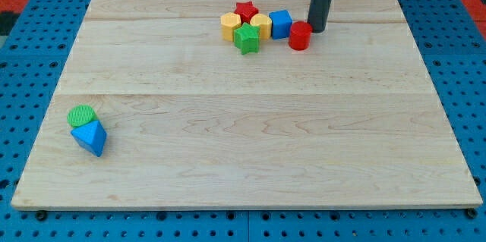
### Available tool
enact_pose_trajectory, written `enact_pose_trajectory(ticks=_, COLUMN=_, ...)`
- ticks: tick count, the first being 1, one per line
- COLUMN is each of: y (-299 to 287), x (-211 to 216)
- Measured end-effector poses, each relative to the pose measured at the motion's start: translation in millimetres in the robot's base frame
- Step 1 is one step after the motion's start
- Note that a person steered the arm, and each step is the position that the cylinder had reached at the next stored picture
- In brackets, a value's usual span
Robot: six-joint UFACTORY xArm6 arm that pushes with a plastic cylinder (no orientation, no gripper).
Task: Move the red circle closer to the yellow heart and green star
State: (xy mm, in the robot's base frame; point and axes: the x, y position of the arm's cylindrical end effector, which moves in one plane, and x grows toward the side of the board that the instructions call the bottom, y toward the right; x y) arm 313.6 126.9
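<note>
The red circle [299,36] stands near the view's top, right of centre. The green star [247,38] lies to its left, with the yellow heart [262,24] just behind the star. A blue cube [280,23] sits between the heart and the red circle, touching or almost touching both. My tip [317,29] is down on the board at the red circle's upper right side, very close to it or touching it.
A yellow block [231,26] and a red star [245,11] complete the cluster at the top. A green circle [81,115] and a blue triangular block [90,137] sit at the view's lower left. The wooden board [243,151] lies on a blue pegboard.
</note>
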Motion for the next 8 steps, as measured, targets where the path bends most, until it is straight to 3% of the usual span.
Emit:
enact_pose_trajectory(ticks=1, y=3, x=18)
enact_pose_trajectory(ticks=3, y=-30, x=3)
enact_pose_trajectory(ticks=6, y=7, x=21)
enact_pose_trajectory(ticks=8, y=-2, x=14)
